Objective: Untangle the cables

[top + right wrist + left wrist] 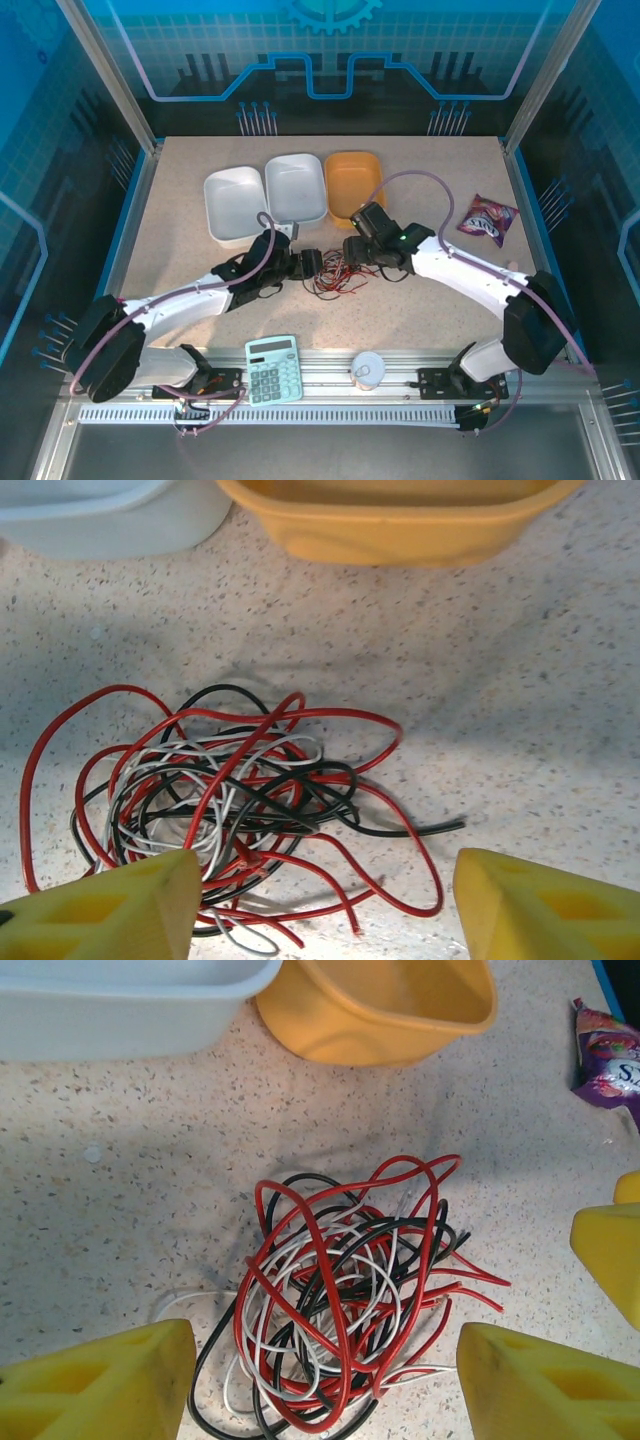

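Cables point(340, 1300) in one knot on the table point(120, 1160), just in front of the orange tub point(380, 1010). Left fingers point(100, 1380) and right fingers point(540, 900) spread, straddling it, gripping nothing — probably lined up to pull strands apart.

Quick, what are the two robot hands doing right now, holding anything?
Left gripper: open, fingers either side of the cables, holding nothing.
Right gripper: open above the cables, holding nothing.
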### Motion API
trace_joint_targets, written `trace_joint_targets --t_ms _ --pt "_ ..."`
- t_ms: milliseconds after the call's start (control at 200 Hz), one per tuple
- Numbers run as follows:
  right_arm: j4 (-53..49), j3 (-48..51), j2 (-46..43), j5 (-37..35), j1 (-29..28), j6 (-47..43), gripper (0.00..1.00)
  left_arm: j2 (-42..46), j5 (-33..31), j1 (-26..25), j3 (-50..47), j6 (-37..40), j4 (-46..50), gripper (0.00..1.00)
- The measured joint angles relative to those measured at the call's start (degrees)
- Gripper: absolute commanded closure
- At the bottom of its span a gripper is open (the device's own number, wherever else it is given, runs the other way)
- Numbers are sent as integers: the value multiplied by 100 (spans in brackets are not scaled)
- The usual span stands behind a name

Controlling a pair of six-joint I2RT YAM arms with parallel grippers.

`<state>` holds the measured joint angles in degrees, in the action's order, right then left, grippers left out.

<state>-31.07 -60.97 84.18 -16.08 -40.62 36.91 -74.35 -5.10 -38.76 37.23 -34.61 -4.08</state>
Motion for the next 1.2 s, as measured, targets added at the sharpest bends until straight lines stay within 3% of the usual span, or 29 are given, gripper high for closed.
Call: trace_joint_targets --t_ms 270,495,770,896,1201 --pt "48 -136 363 212 -33 52 45 -544 192 0 98 -151 -321 51" --pt "184 -136 452 376 -37 66 48 -914 197 -4 245 -197 -442 58" --pt "284 -136 608 503 -90 63 50 -1121 192 -4 369 -103 -374 100" --pt "295 -136 638 505 -125 61 48 -975 195 -4 393 -7 -214 100" --pt "407 -136 658 461 -203 11 23 -96 765 -94 809 640 334 100"
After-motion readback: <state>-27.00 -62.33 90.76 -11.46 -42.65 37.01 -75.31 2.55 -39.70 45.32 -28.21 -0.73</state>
